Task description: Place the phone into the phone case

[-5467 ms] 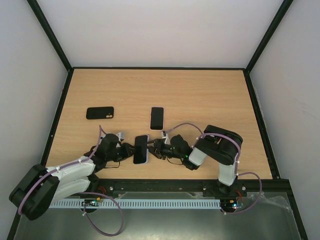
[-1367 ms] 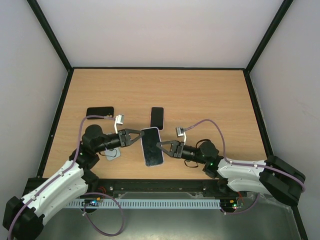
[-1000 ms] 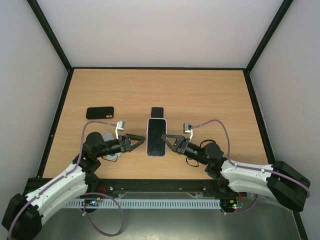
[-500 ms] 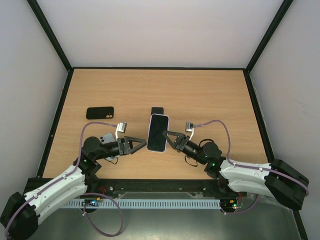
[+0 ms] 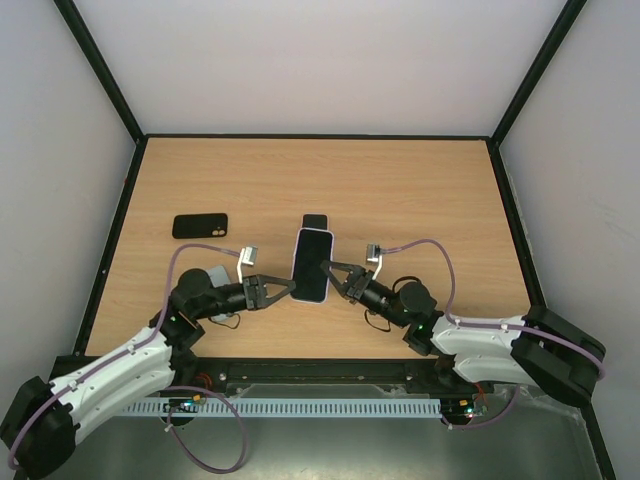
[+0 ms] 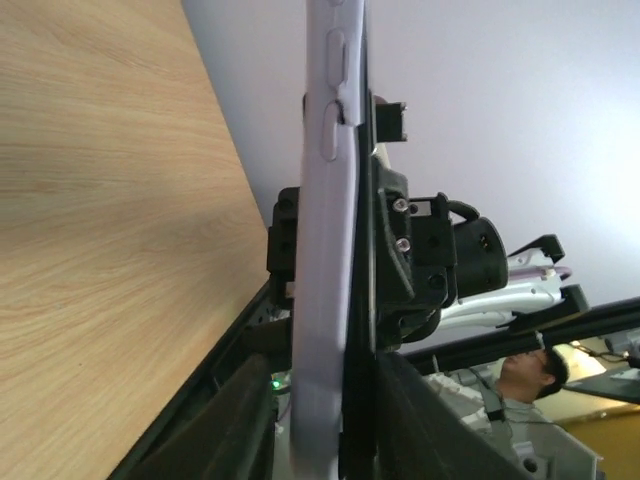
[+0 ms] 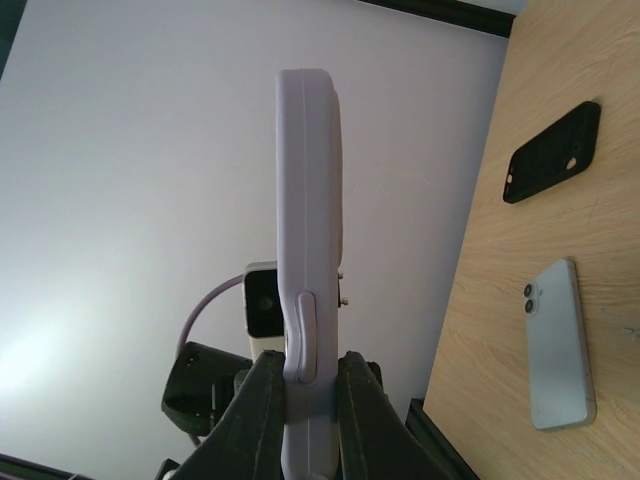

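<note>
A phone [image 5: 312, 262] with a dark screen sits in a lilac case and is held upright above the table's near middle. My right gripper [image 5: 333, 270] is shut on its right edge. In the right wrist view [image 7: 310, 385] both fingers press the lilac case [image 7: 308, 200], which is seen edge-on. My left gripper [image 5: 288, 286] is at the phone's lower left edge. In the left wrist view [image 6: 325, 400] its jaws straddle the case [image 6: 325, 200], with a gap on the left side. A black phone case [image 5: 200, 226] lies empty on the table at the left [image 7: 552, 152].
A second phone [image 5: 315, 219] lies flat on the table just behind the held one. In the right wrist view a third phone shows a pale back with two camera lenses. A black frame rail [image 5: 320, 370] runs along the table's near edge.
The cased phone was lifted off the table between both grippers and has risen further. In the last second the left gripper drew slightly off its left edge; the right gripper keeps hold.
</note>
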`<state>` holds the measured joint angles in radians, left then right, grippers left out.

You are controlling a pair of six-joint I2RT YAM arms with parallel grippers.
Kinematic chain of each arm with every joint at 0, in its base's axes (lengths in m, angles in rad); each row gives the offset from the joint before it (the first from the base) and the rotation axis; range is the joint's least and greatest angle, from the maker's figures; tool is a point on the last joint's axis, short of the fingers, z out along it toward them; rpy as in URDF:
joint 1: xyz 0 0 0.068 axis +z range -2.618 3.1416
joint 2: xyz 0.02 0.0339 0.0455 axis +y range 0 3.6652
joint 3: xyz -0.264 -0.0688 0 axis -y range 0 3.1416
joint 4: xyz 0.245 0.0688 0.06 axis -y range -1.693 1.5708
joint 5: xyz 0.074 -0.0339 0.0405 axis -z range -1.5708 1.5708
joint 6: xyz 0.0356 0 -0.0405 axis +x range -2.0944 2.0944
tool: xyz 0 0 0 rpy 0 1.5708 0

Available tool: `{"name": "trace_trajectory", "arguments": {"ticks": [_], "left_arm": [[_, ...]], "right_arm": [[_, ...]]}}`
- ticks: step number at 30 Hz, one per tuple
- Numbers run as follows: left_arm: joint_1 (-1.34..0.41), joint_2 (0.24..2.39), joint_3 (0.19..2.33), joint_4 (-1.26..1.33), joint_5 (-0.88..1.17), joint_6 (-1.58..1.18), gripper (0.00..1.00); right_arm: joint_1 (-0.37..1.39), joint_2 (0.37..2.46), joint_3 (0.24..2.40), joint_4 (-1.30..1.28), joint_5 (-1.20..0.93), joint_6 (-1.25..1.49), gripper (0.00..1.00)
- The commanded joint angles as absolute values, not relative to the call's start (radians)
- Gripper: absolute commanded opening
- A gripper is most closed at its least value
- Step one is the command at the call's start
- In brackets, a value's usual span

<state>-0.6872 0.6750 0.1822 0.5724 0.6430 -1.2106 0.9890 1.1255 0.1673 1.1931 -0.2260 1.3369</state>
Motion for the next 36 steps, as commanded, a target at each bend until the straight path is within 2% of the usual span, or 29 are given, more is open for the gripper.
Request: {"name": "trace_trajectory", "arguments": {"ticks": [1, 3, 5, 14, 17, 22, 26, 32, 34, 36], "left_arm": [[-0.693, 0.668, 0.240, 0.454, 0.597, -1.139, 0.20], [-0.693, 0.676, 0.264, 0.388, 0.584, -1.102, 0.08], [-0.693, 0.686, 0.290, 0.310, 0.565, -1.064, 0.02], [-0.693, 0.748, 0.421, 0.083, 0.505, -0.968, 0.02], [-0.692, 0.741, 0.414, 0.121, 0.529, -0.998, 0.10], [-0.682, 0.705, 0.420, 0.172, 0.533, -1.020, 0.45], [-0.665, 0.696, 0.434, 0.136, 0.494, -0.981, 0.59], [-0.647, 0.774, 0.492, 0.136, 0.491, -0.944, 0.64], [-0.647, 0.803, 0.501, 0.145, 0.494, -0.943, 0.61], [-0.646, 0.817, 0.491, 0.179, 0.507, -0.960, 0.53]], "right_arm": [[0.991, 1.116, 0.186, 1.323, -0.201, 1.345, 0.02], [0.992, 1.110, 0.181, 1.306, -0.195, 1.335, 0.02], [0.991, 1.111, 0.185, 1.270, -0.202, 1.314, 0.02], [0.991, 1.076, 0.170, 1.175, -0.185, 1.272, 0.02], [0.991, 1.079, 0.181, 1.145, -0.202, 1.264, 0.02], [0.992, 1.081, 0.138, 1.217, -0.271, 1.282, 0.02], [0.991, 1.093, 0.112, 1.279, -0.337, 1.287, 0.02], [0.992, 1.171, 0.111, 1.462, -0.435, 1.320, 0.02], [0.992, 1.197, 0.114, 1.500, -0.446, 1.334, 0.02], [0.991, 1.219, 0.114, 1.527, -0.463, 1.346, 0.02]]}}
